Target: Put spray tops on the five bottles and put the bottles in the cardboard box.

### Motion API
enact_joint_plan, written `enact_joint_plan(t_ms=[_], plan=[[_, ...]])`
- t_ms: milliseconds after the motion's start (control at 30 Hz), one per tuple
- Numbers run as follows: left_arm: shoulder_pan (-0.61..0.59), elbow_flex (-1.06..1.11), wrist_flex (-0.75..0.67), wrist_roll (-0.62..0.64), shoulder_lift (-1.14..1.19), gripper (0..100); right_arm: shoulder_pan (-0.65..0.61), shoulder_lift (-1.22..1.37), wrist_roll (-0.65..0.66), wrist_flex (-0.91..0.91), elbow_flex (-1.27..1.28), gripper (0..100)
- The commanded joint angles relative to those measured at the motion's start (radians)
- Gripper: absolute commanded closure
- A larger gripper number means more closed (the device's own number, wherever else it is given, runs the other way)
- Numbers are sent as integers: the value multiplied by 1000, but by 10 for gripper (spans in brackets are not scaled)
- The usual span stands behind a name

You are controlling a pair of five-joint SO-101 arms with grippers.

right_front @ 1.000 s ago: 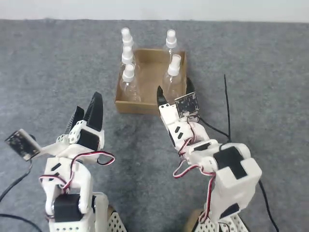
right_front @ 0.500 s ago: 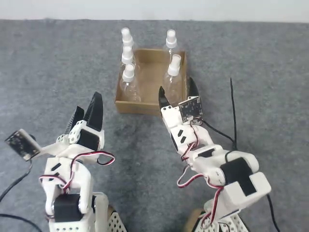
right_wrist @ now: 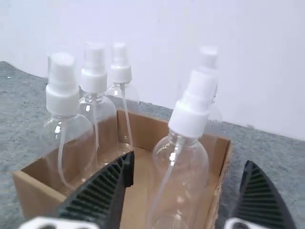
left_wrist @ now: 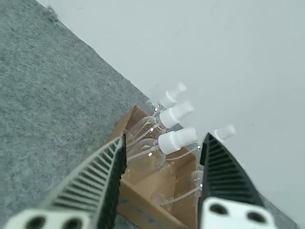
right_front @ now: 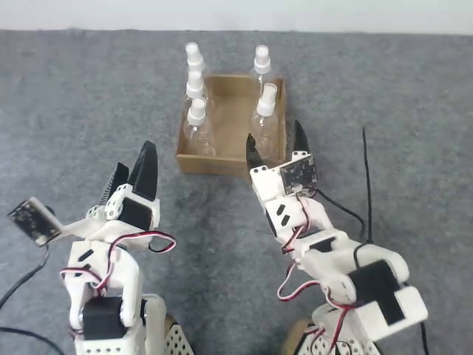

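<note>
The cardboard box (right_front: pixel 209 163) sits on the grey carpeted table (right_front: pixel 81 96), ahead of both arms and close to the white wall (right_front: pixel 355 13). Five clear bottles stand upright in it, each capped with a white spray top. Three are in a row along one side wall: the near left bottle (right_front: pixel 198 127), the middle left bottle (right_front: pixel 195 83) and the far left bottle (right_front: pixel 194 55). The near right bottle (right_front: pixel 265 111) and the far right bottle (right_front: pixel 261 61) stand along the other.

The right gripper (right_front: pixel 275 142) is at the box's near right corner, its black jaws spread wide and holding nothing. One fingertip lies over the near wall and the other just outside the right wall. I cannot tell whether either touches the cardboard. In the right wrist view the gripper (right_wrist: pixel 188 164) frames the near right bottle (right_wrist: pixel 178 167), which stands directly ahead and hides much of the far right bottle (right_wrist: pixel 208 59).

The left gripper (right_front: pixel 133 170) is well back from the box in the air above bare carpet, also spread and empty. Its wrist view looks between the jaws (left_wrist: pixel 165 142) at the box (left_wrist: pixel 138 200).

A black cable (right_front: pixel 367 185) trails across the carpet beside the right arm.
</note>
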Motion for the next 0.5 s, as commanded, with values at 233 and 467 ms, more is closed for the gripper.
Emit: enact_joint_plan(t_ms=[233,467], plan=[[-5,-10,-34,-8,-23,766,53,-280,6,315,6,696],[-5,-10,-34,-8,-23,766,53,-441,3,556,6,696]])
